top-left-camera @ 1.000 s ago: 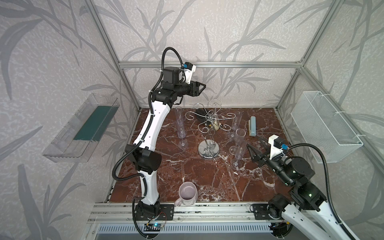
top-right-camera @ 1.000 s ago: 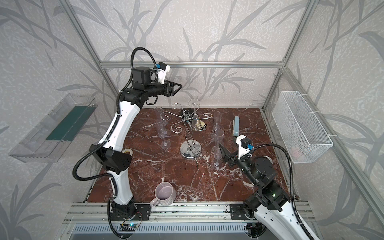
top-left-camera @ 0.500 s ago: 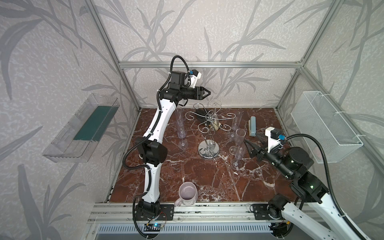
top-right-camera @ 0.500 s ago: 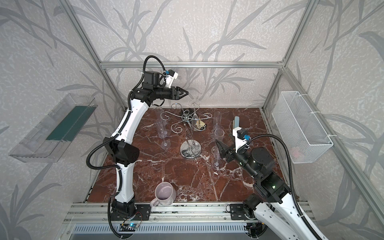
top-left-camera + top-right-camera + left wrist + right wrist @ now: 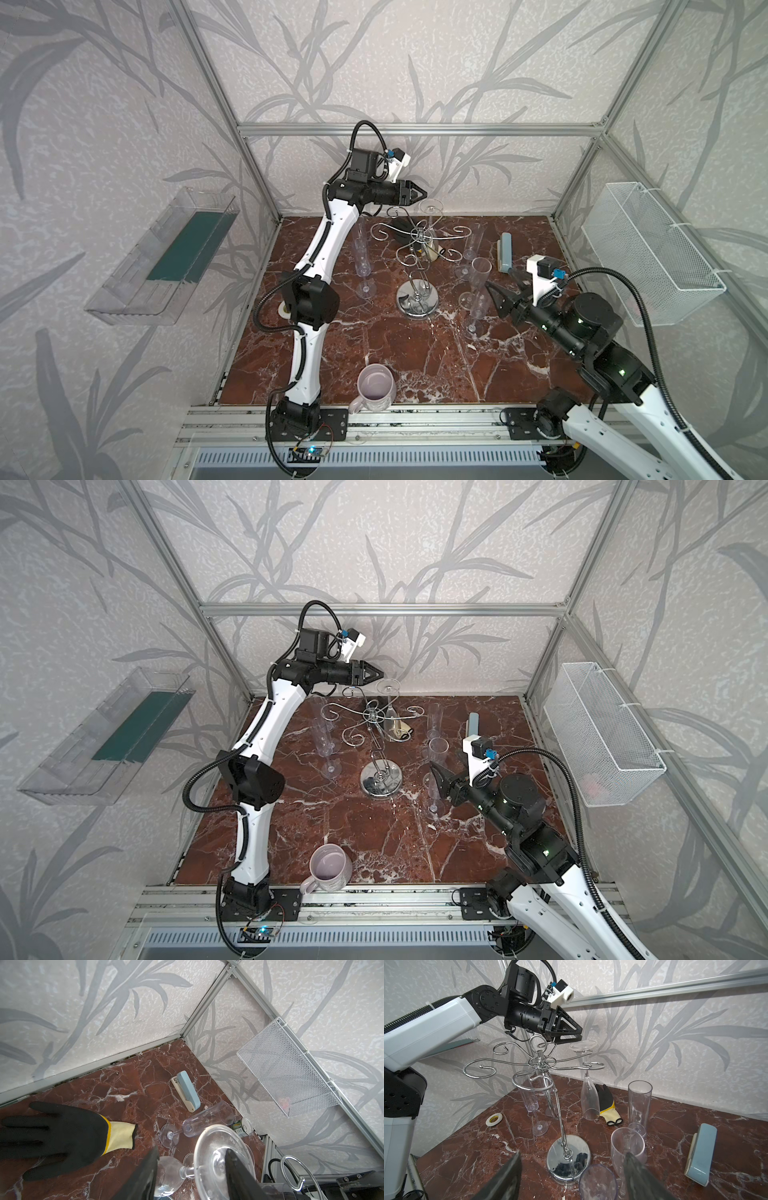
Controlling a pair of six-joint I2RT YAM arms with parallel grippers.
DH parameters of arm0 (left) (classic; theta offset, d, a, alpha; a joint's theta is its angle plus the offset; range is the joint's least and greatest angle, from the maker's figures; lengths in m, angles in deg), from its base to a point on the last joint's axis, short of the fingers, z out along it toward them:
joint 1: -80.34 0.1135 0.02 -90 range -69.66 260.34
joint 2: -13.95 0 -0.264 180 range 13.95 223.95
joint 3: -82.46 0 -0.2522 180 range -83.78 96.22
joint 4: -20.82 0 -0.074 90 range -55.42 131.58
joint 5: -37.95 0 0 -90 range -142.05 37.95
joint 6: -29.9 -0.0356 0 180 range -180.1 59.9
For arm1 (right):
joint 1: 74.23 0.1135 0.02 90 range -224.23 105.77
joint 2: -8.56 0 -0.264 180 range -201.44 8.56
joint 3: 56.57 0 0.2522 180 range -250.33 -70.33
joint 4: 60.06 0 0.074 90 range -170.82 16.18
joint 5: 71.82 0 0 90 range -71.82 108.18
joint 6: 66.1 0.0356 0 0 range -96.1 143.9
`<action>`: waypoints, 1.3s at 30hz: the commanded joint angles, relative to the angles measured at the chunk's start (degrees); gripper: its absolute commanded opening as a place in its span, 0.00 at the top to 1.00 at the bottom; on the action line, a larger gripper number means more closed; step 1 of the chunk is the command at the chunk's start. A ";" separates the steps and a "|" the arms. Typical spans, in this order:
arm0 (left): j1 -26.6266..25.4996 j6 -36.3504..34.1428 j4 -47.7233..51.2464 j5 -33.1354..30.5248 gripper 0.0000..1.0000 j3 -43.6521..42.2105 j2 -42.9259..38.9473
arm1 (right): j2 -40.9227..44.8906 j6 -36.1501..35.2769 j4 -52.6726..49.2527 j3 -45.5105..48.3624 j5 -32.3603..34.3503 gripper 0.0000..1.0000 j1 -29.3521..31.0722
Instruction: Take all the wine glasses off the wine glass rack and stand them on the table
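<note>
**On the rack's far arm, one glass hangs foot-up**

Across the enclosure floor lies the red-brown marbled bench [image 5: 415, 353]. On the left wall a clear tray [image 5: 124, 299] holds a dark green sheet [image 5: 189, 245] lying flat along its bottom. On the right wall a white wire basket [image 5: 648, 257] shows something pink through the mesh, too blurred to name.

Mid-bench stands the wine glass rack [image 5: 568, 1157], with a round mirror-bright base, a thin stem and chrome arms curling into scrolls. The left hand [image 5: 424, 194] sits level with the rack's top, its open fingers close to the hanging glass's foot. Whether they touch it I cannot tell. The right hand [image 5: 572, 1155] hovers to the right of the rack, fingers spread, gripping nothing.

The wine glass [image 5: 589, 1099] is clear and slim. It hangs upside down from a scroll arm on the rack's far side, round foot resting over the wire, mouth down above the bench.

A pale lilac mug [image 5: 376, 388] stands upright at the bench's near edge. Clear flutes [image 5: 638, 1103] stand upright on both sides of the base. A pale blue stapler [image 5: 700, 1153] lies toward the far right corner. A black-and-yellow glove [image 5: 605, 1101] lies behind the hanging glass, and a roll of tape [image 5: 494, 1119] lies near the left arm.
</note>
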 commanded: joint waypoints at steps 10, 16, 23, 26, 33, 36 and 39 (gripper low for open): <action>-1.57 -1.56 1.89 0.76 0.51 -4.87 -4.99 | 1.61 1.79 -0.36 0.37 -1.25 0.25 -0.11; -2.10 -2.45 2.61 -0.58 0.56 -7.45 -7.52 | 2.53 1.94 -0.54 0.85 -1.27 0.25 -0.17; -2.37 -2.81 2.87 -1.66 0.67 -9.18 -9.19 | 3.36 2.31 -0.57 1.68 -1.25 0.25 -0.10; -2.44 -2.98 2.88 -2.16 0.71 -9.77 -9.49 | 3.82 2.55 -0.47 2.10 -1.12 0.25 -0.10; -2.54 -2.83 2.87 -2.95 0.79 -10.26 -9.62 | 4.73 2.81 -1.10 2.24 -0.81 0.25 -0.10; -2.54 -2.44 2.64 -3.26 0.82 -10.25 -9.60 | 5.11 2.77 -1.22 2.39 -0.64 0.25 -0.12; -2.59 -1.90 2.27 -3.39 0.86 -10.26 -9.67 | 5.21 2.86 -1.26 2.40 -0.46 0.25 -0.15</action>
